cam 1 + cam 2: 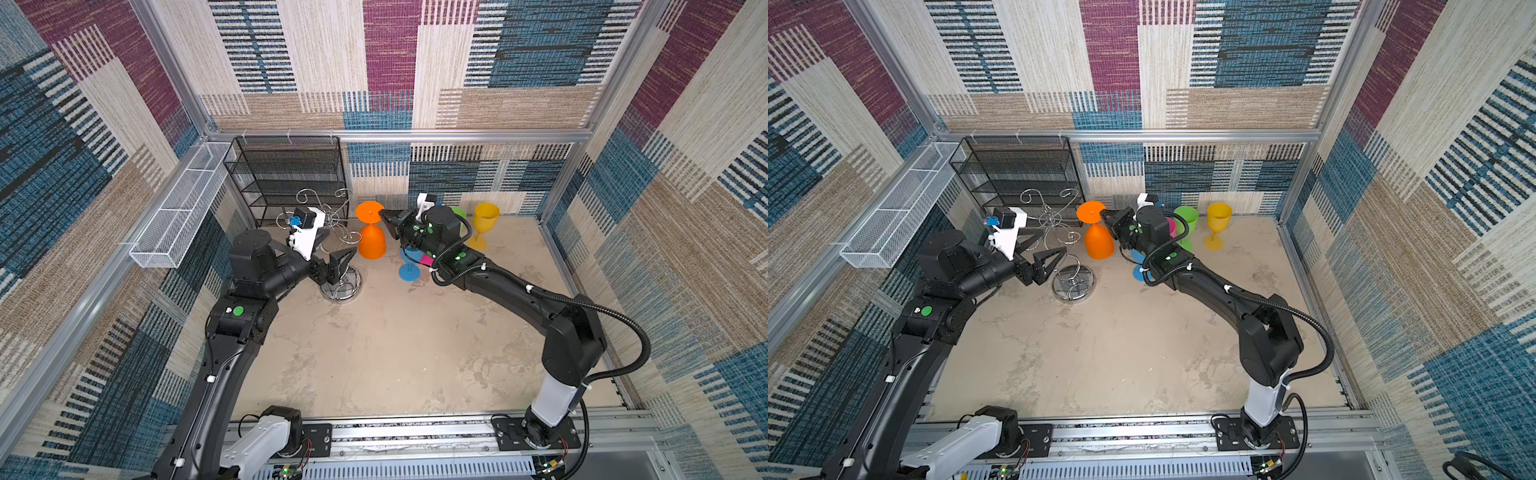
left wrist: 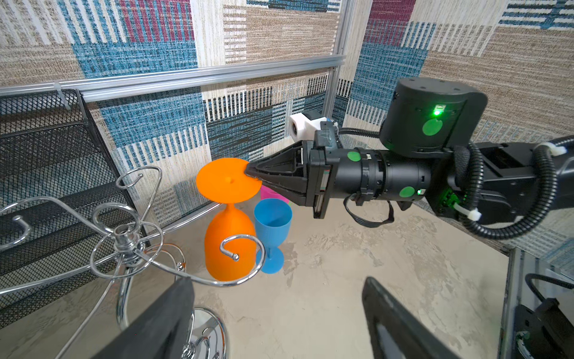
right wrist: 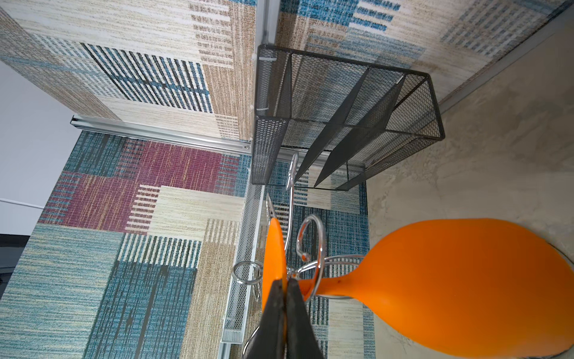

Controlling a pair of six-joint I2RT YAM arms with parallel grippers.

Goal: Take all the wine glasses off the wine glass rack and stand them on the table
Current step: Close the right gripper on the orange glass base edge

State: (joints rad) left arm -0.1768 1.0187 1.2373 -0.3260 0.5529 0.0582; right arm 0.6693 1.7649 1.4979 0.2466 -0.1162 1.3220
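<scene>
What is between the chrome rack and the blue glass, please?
The upside-down orange glass, pinched at its foot by the right gripper; the left wrist view shows it clearly.

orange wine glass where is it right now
In both top views the orange wine glass is upside down, just right of the wine glass rack and left of the blue glass, its foot pinched by the right gripper.

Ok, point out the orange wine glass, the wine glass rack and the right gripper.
orange wine glass [image 1: 372, 246]: in a top view, on its inverted bowl.
wine glass rack [image 1: 1084, 283]: in a top view, on its round base.
right gripper [image 2: 248, 172]: left wrist view, at its fingertips, pinching the glass's foot.
</scene>
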